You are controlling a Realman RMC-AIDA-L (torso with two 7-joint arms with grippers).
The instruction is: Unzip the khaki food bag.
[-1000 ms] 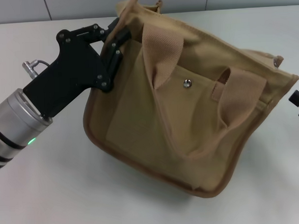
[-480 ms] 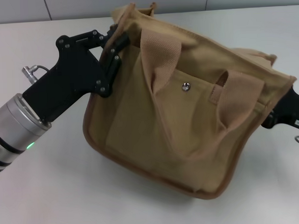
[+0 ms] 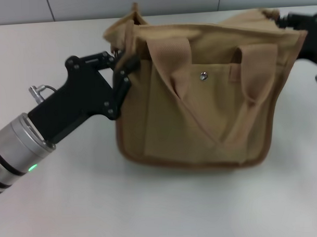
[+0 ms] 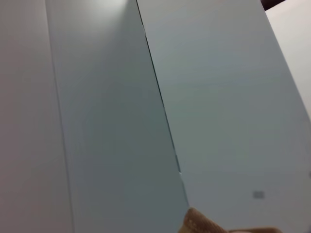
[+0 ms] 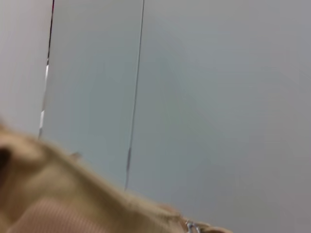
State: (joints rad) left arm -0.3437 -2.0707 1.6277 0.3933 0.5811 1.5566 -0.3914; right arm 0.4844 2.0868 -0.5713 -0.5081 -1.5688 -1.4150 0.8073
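The khaki food bag (image 3: pixel 200 112) is held tilted back over the white table (image 3: pixel 73 204), front pocket and metal snap (image 3: pixel 203 75) facing me, both strap handles (image 3: pixel 169 55) hanging down the front. My left gripper (image 3: pixel 126 62) is shut on the bag's upper left corner. My right gripper (image 3: pixel 290 21) is at the bag's upper right corner, touching the top edge. The top zipper is hidden in the head view. Tan fabric shows in the left wrist view (image 4: pixel 204 224). The right wrist view shows blurred tan fabric (image 5: pixel 58 194) with a small silver piece (image 5: pixel 189 225).
A grey panelled wall (image 3: pixel 92 6) runs along the table's far edge and fills both wrist views. The left arm's silver wrist (image 3: pixel 16 149) lies over the table's left side.
The bag has swung from tilted sideways to level and shifted toward the far right. My right gripper rose from the bag's lower right side to its upper right corner. My left gripper kept its hold.
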